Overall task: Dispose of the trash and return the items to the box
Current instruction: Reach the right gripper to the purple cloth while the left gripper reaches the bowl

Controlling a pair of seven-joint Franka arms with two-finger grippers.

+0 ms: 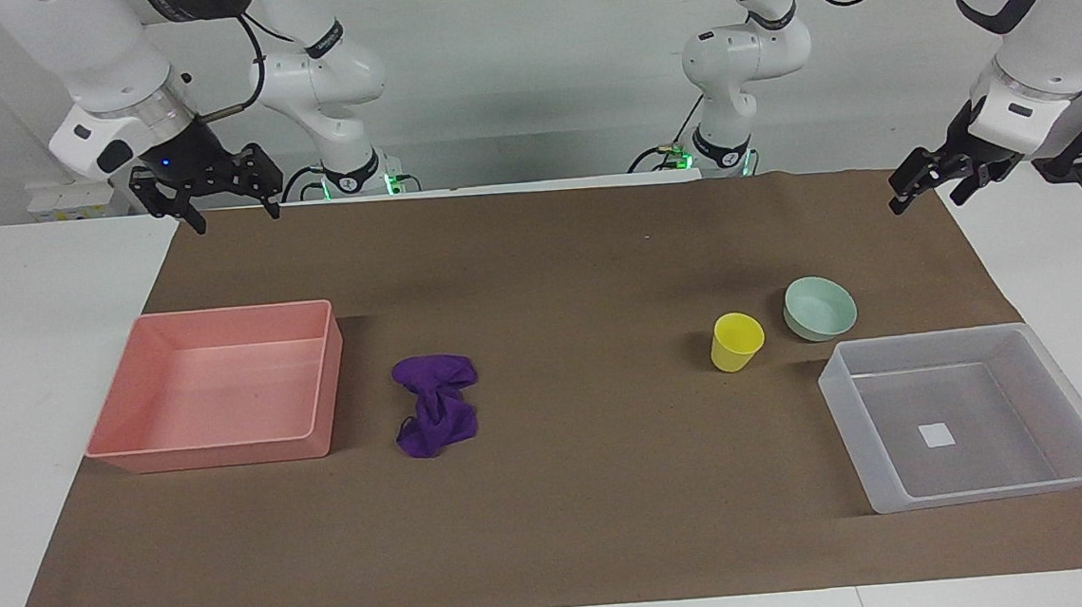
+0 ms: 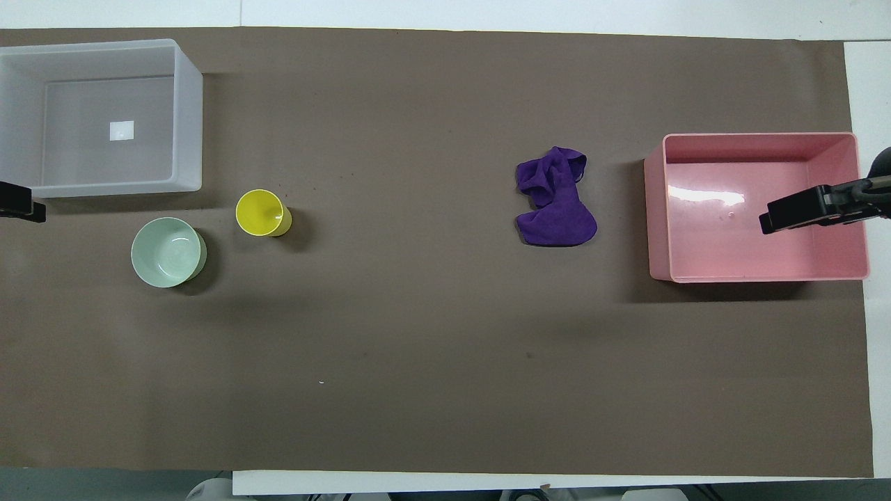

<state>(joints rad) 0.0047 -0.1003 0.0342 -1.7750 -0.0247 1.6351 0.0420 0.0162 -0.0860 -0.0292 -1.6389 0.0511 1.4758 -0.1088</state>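
Note:
The purple fabric wad (image 1: 436, 404) (image 2: 555, 198) lies on the brown mat beside the pink bin. The yellow cup (image 1: 736, 340) (image 2: 261, 212) stands upright beside the mint-green bowl (image 1: 819, 308) (image 2: 167, 252). Both are just nearer to the robots than the clear-grey box (image 1: 925, 341) (image 2: 188, 118), which holds only its white square. My right gripper (image 1: 238, 218) (image 2: 800, 212) is open, empty and raised at the right arm's end. My left gripper (image 1: 926, 200) (image 2: 21, 209) is open, empty and raised at the left arm's end. Both arms wait.
The pink bin (image 1: 227, 449) (image 2: 654, 209) stands empty toward the right arm's end of the table. The brown mat (image 1: 593, 509) covers most of the white table (image 1: 18, 311). In the overhead view the right gripper overlaps the pink bin.

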